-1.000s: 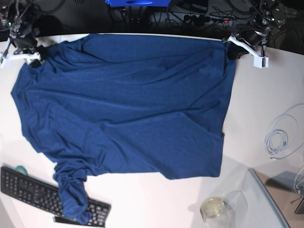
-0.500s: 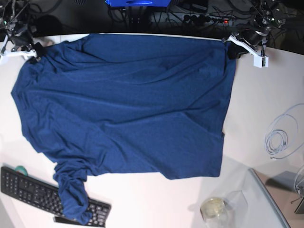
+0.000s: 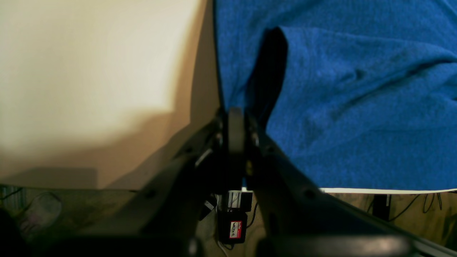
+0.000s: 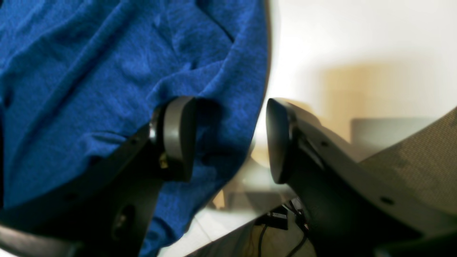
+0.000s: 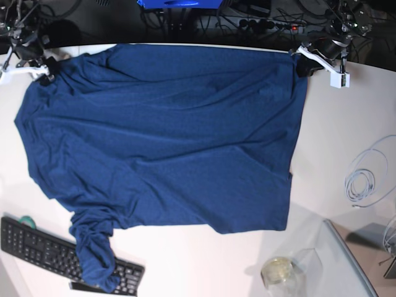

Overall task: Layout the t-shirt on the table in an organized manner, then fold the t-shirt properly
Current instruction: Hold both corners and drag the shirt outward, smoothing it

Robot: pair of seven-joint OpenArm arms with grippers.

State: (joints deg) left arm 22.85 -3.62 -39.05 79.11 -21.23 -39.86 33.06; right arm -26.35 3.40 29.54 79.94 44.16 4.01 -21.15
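Currently the t-shirt is lying spread across the table, one sleeve trailing over the keyboard. Left gripper is pinching the shirt's far corner. Right gripper is sitting spread at the opposite far corner, gripping nothing.

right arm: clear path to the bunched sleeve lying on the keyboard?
Probably yes. The right end effector is open at the t-shirt's far corner, and the bunched sleeve on the keyboard is on its side, nothing above it. Whether the arm stretches that far is unclear.
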